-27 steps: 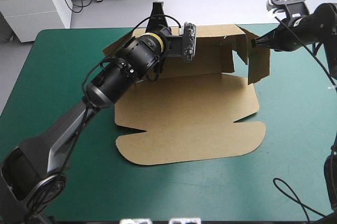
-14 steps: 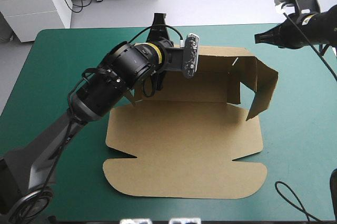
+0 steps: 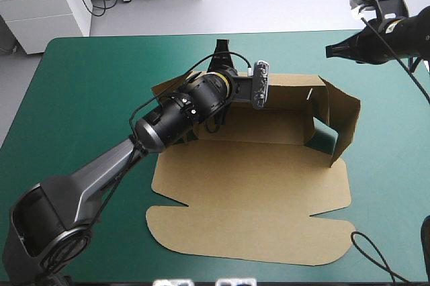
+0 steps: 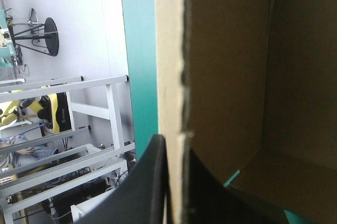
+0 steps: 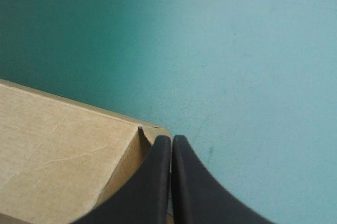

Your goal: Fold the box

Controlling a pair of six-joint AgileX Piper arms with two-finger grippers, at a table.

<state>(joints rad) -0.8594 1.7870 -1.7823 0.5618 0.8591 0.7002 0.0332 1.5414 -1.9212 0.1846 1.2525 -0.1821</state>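
The table (image 3: pixel 80 98) has a teal-green cover. The brown box (image 3: pixel 255 185) sits in the middle of it, a bit toward the far edge. Its back wall (image 3: pixel 289 94) stands up. The side wall (image 3: pixel 342 121) on the right stands up too, leaning out a little. The lid (image 3: pixel 255 232) lies flat toward the near edge. The arm hides most of the left side.

The left gripper (image 4: pixel 176 148) pinches the top edge of the back wall. It has one black finger on each side, almost closed on the board. The right gripper (image 5: pixel 171 139) is closed with nothing in it. It hangs near the box's far right corner and looks apart from it.

I think the step is getting the walls up and tucked. Next, the right gripper should likely push the side wall straight while the left one holds the back wall steady. It should push softly, or the box may slide.
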